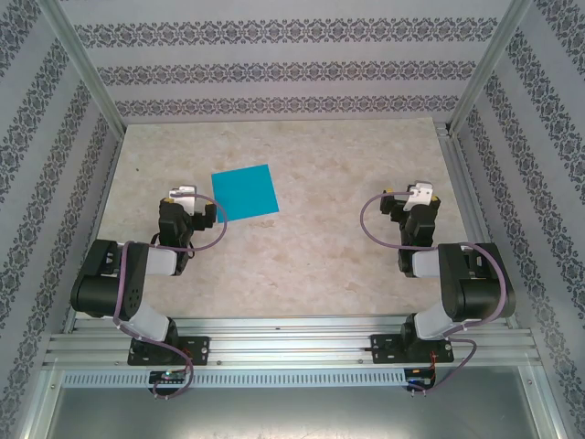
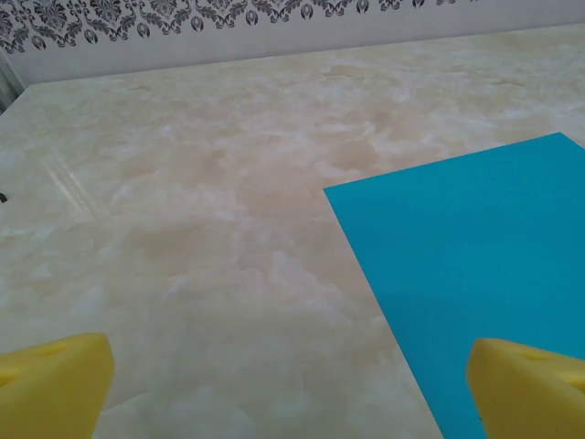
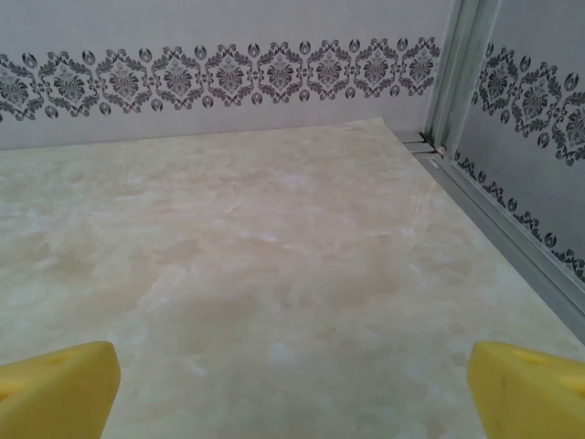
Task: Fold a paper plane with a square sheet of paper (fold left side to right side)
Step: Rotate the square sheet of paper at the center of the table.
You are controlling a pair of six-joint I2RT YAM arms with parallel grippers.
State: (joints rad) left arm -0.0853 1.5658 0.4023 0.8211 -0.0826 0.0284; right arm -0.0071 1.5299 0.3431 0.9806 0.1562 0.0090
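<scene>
The square sheet of paper (image 1: 245, 192) is teal-blue and lies flat and unfolded on the marble-patterned table, left of centre. My left gripper (image 1: 186, 195) sits just left of its near-left corner, open, nothing between its yellow fingertips (image 2: 55, 384). In the left wrist view the sheet (image 2: 466, 265) spreads across the right half, its near edge running under the right fingertip (image 2: 530, 384). My right gripper (image 1: 416, 194) rests far to the right of the sheet, open over bare table, yellow fingertips (image 3: 55, 389) wide apart.
Patterned walls surround the table (image 1: 320, 256). Aluminium rails run along the right edge (image 3: 512, 229) and the near edge (image 1: 292, 343), where both arm bases are bolted. An upright post (image 3: 462, 64) stands in the far right corner.
</scene>
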